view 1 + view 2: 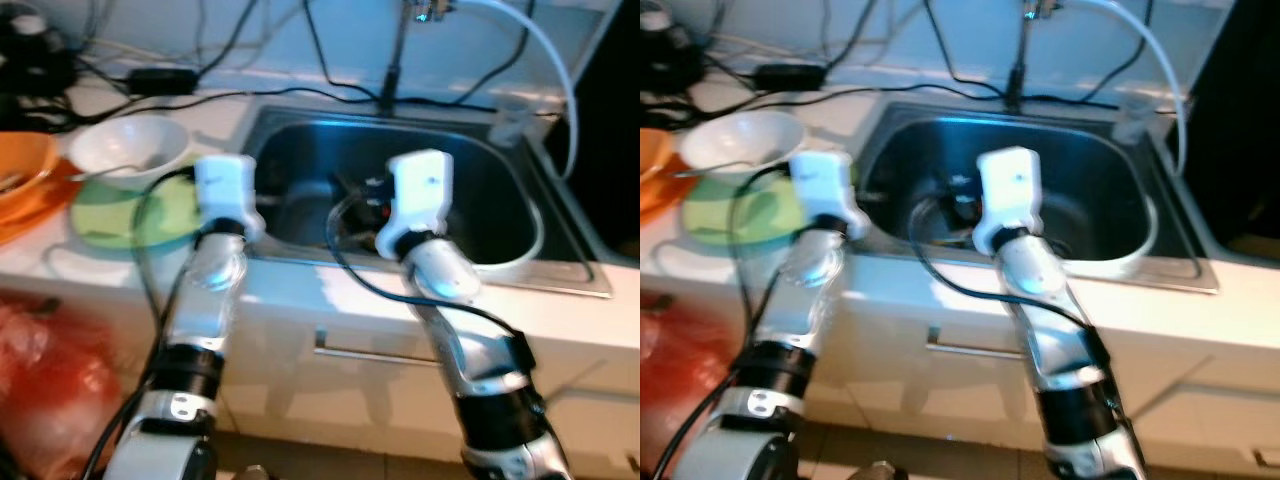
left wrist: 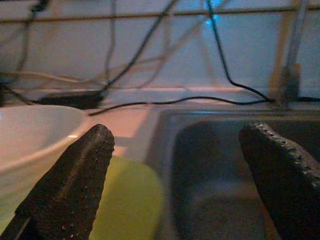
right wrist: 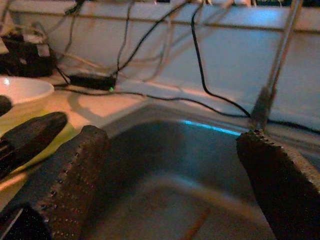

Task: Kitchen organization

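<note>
At the kitchen sink (image 1: 560, 262), both end effectors hang released and empty: the left end effector (image 2: 175, 185) near the white bowl (image 1: 130, 148) and green plate (image 1: 130, 215) on the worktop (image 1: 340, 290), the right end effector (image 3: 170, 190) over the basin. Organizing appears barely begun.

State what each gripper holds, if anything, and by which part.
Nothing is held. The left gripper is open near the green plate, and the right gripper is open over the sink.
</note>
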Available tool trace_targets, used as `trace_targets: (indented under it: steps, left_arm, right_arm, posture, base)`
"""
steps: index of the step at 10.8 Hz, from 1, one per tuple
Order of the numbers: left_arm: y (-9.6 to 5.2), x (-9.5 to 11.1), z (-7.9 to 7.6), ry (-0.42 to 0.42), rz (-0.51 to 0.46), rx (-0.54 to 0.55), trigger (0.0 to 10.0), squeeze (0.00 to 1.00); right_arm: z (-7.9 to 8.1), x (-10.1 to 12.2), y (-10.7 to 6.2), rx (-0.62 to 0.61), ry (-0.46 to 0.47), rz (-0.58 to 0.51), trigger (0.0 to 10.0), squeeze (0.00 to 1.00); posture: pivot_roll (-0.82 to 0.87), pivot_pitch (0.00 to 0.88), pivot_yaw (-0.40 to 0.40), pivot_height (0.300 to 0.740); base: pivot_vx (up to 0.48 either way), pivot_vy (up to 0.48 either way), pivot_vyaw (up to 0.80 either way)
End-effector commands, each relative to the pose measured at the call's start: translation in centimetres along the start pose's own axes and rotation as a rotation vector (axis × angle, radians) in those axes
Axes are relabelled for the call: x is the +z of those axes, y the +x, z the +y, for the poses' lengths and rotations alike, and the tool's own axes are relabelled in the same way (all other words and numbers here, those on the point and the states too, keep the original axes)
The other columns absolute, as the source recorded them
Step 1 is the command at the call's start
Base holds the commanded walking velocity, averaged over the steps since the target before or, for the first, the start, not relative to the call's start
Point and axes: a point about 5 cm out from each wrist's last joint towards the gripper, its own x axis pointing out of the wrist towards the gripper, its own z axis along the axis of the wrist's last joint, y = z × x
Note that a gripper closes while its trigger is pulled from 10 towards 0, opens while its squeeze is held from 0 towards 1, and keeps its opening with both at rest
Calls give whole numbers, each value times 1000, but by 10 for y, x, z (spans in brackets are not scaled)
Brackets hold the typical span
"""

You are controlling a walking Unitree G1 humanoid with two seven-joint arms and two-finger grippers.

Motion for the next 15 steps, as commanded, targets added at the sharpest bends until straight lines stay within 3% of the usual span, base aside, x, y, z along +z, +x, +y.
trace_targets:
  steps: [1,3,5,6,8,11,13,15]
  left_arm:
    - [1,2,0,1,-17,11,10000,0]
    - [-6,-19,16,66,44,26,10000,0]
    - [-14,-27,31,81,65,57,10000,0]
    - [-10,-21,32,95,33,53,10000,0]
    - [-5,-7,35,97,-22,68,10000,0]
    - [-9,-5,26,97,-37,61,10000,0]
    - [-12,-8,29,105,-21,70,10000,0]
    - [-12,-5,35,125,-25,109,10000,0]
  right_arm:
    - [-5,1,2,-13,16,-21,10000,0]
    - [-12,-27,-1,-71,10,64,10000,0]
    - [-21,-33,-22,-63,6,103,10000,0]
    - [-32,-34,-33,-93,14,105,10000,0]
    - [-36,-28,-40,-97,2,95,10000,0]
    - [-14,-19,-61,88,80,109,10000,0]
    - [-6,-22,-72,107,133,138,10000,0]
    - [-10,-20,-75,82,171,131,10000,0]
  posture:
    - [30,0,-7,740]
    - [64,0,-33,740]
    - [80,0,-31,740]
    - [80,0,-32,740]
    - [53,0,-16,740]
    - [49,29,-8,740]
    - [37,47,-10,740]
    - [33,53,-9,740]
  base:
    - [0,0,0]
    - [0,0,0]
    - [0,0,0]
    - [0,0,0]
    - [0,0,0]
    - [0,0,0]
    - [0,0,0]
    - [0,0,0]
